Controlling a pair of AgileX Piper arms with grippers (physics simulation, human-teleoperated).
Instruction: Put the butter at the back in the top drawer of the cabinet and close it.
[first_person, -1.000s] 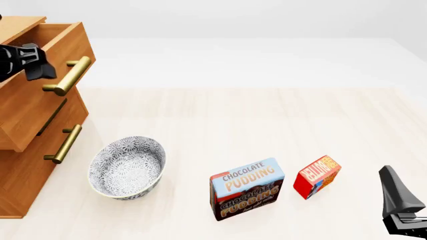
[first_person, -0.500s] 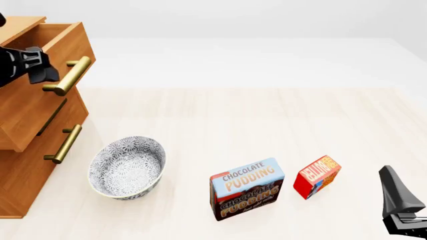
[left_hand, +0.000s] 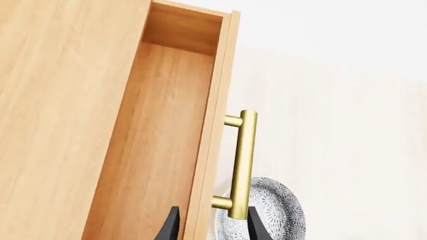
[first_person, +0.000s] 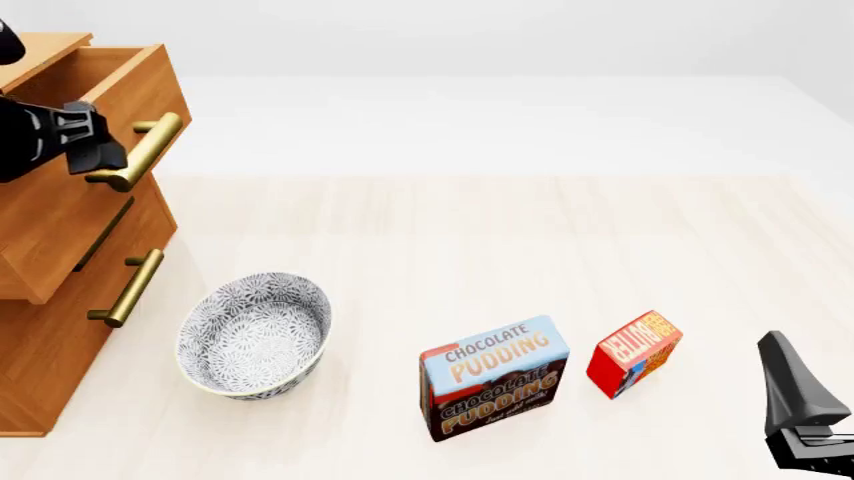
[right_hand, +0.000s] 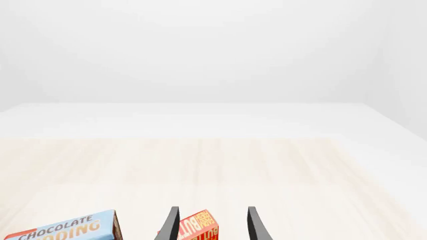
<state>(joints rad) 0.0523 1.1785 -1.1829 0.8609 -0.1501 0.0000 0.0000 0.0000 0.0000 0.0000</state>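
My left gripper (first_person: 91, 150) has crept onto the top drawer (first_person: 80, 190) handle, jaws spread; right gripper (right_hand: 212, 222) spread, butter (first_person: 635, 352) untouched near the tabletop's front-right.

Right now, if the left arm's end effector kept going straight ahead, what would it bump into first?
Probably the top drawer's brass handle: the left end effector has it between its open fingers. Depth is unclear.

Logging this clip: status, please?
Left gripper open astride top drawer handle, drawer out. Right gripper open, idle. Butter on table beside pudding box.
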